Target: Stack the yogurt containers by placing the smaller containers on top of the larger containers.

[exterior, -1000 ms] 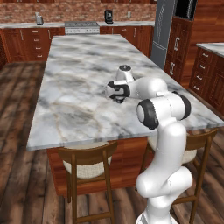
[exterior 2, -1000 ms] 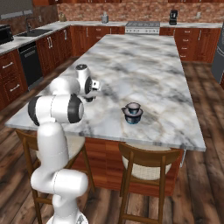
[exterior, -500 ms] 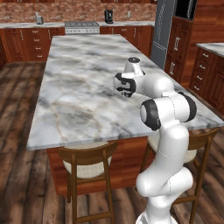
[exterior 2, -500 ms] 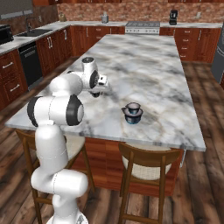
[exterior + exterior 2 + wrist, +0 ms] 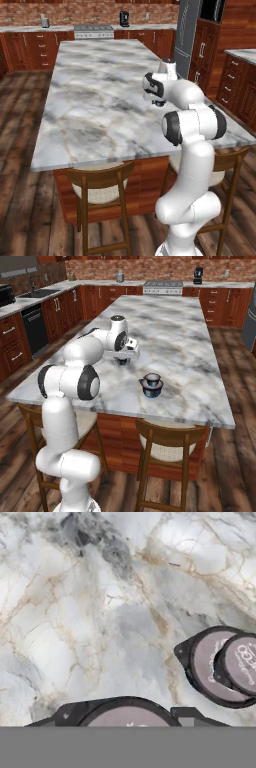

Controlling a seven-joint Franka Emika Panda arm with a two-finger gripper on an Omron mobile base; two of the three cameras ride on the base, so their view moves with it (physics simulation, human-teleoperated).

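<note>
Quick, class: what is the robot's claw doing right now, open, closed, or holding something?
Claw: closed partway on a dark round yogurt cup with a pale lid, held above the marble counter.

On the island counter [image 5: 200, 351] the smaller container [image 5: 151, 377] sits on top of the larger container [image 5: 151, 390], near the front edge, roughly midway along it. To their left and a little farther back hangs the gripper [image 5: 122, 359], with a third cup [image 5: 125, 714] between its fingertips [image 5: 65, 713] (the stack lies off to the right in the hand view). Two stools [image 5: 167, 443] stand tucked under the front edge. Behind the island, a stove [image 5: 163, 284] is set in the back-wall counter.
</note>
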